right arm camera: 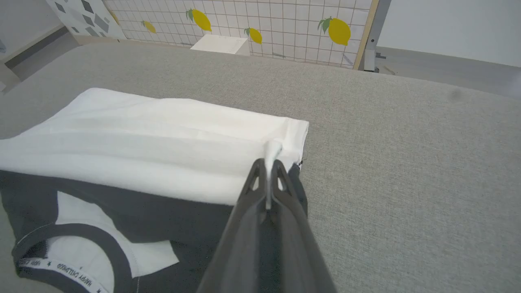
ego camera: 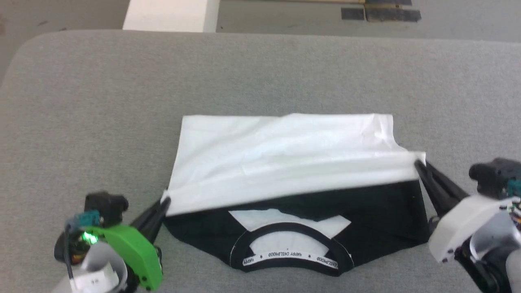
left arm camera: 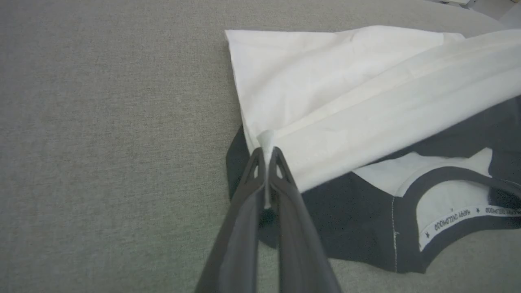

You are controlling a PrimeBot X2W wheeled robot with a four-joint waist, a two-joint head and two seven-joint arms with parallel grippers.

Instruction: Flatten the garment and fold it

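Observation:
The garment lies on the grey surface, its white body folded over toward me. Black sleeves and the black neckband with white lettered tape show at the near side. My left gripper is shut on the white fold's left corner, which pokes up between its fingers. My right gripper is shut on the fold's right corner, white cloth pinched between its fingertips. Between the two grips the white edge stretches a little above the black layer.
The grey padded surface has free room to the left, right and far side of the garment. Beyond its far edge stand a white box and, in the right wrist view, a tiled panel with lemons.

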